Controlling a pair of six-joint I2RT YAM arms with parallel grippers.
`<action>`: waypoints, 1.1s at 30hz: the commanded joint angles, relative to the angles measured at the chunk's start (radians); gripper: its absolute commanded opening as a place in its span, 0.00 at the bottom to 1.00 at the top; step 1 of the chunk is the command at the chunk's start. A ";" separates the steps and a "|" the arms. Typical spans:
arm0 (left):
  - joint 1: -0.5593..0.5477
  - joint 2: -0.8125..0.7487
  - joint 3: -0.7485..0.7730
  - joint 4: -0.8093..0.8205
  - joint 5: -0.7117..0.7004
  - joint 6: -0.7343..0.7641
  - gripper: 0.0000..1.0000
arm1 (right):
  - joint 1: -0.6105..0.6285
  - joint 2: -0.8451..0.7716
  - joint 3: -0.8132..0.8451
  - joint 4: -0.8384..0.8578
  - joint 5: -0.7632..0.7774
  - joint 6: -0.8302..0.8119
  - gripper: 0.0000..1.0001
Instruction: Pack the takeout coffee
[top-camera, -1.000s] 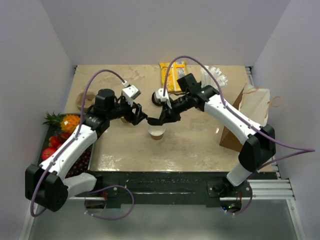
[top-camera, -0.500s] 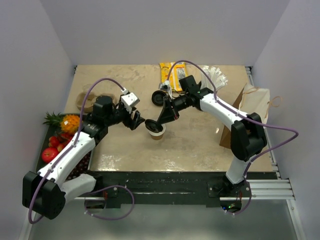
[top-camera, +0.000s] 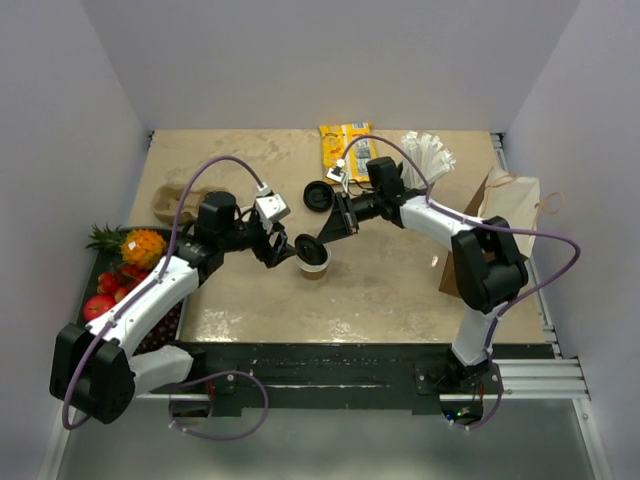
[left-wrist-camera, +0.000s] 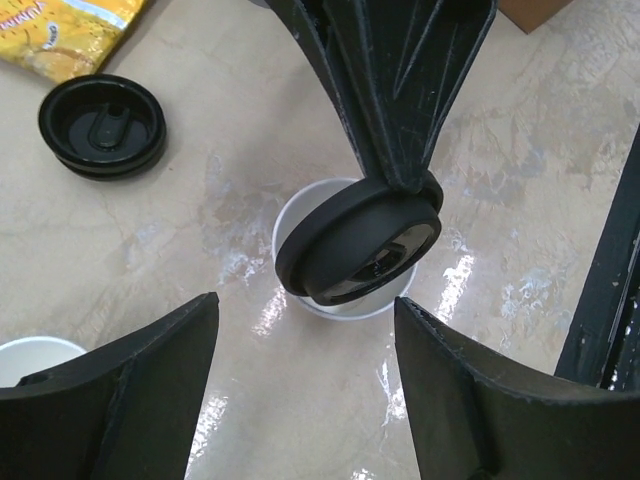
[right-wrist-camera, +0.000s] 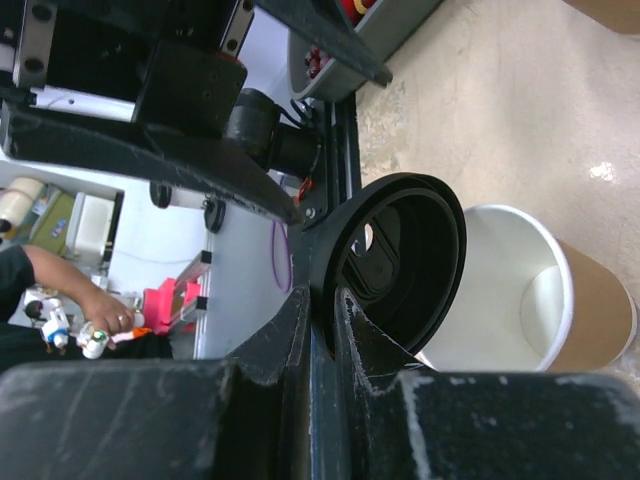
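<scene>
One beige, marbled counter (top-camera: 250, 300) carries the scene. Two white-and-black arms reach in from its near edge and meet near the middle. A brown paper bag (top-camera: 505, 210) stands at the right edge. A pineapple (top-camera: 140, 245) lies among red fruit off the left edge. At the far left of the counter sits a moulded cardboard carrier (top-camera: 163, 203), partly crossed by a cable. A yellow snack packet (top-camera: 345, 145) and a bundle of white straws (top-camera: 425, 155) lie along the far side.

The left tool (top-camera: 280, 250) hovers just left of centre with its jaws spread wide and nothing between them. In its wrist view, its two dark fingers (left-wrist-camera: 150, 370) frame the counter below. The right tool (top-camera: 322, 238) is clamped thin on the rim of a black lid (left-wrist-camera: 355, 245).

A kraft cup (top-camera: 315, 262), white inside, stands upright and open at the middle of the counter. The held lid hangs tilted over its mouth, not seated. Whether its lower edge touches the cup's rim cannot be told.

A second cup (left-wrist-camera: 30, 358) shows only its white rim at the lower left corner of the left wrist view. A second lid (top-camera: 319, 195) lies flat on the counter, just short of the snack packet.
</scene>
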 joint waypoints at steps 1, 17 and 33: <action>-0.020 0.031 0.038 0.050 0.018 0.014 0.75 | -0.002 0.027 0.031 0.055 -0.001 0.053 0.00; -0.044 0.134 0.047 0.174 0.022 -0.001 0.74 | -0.028 0.048 0.037 0.016 0.055 0.034 0.03; -0.063 0.159 0.055 0.184 0.028 0.007 0.74 | -0.036 0.051 0.032 -0.002 0.068 0.053 0.04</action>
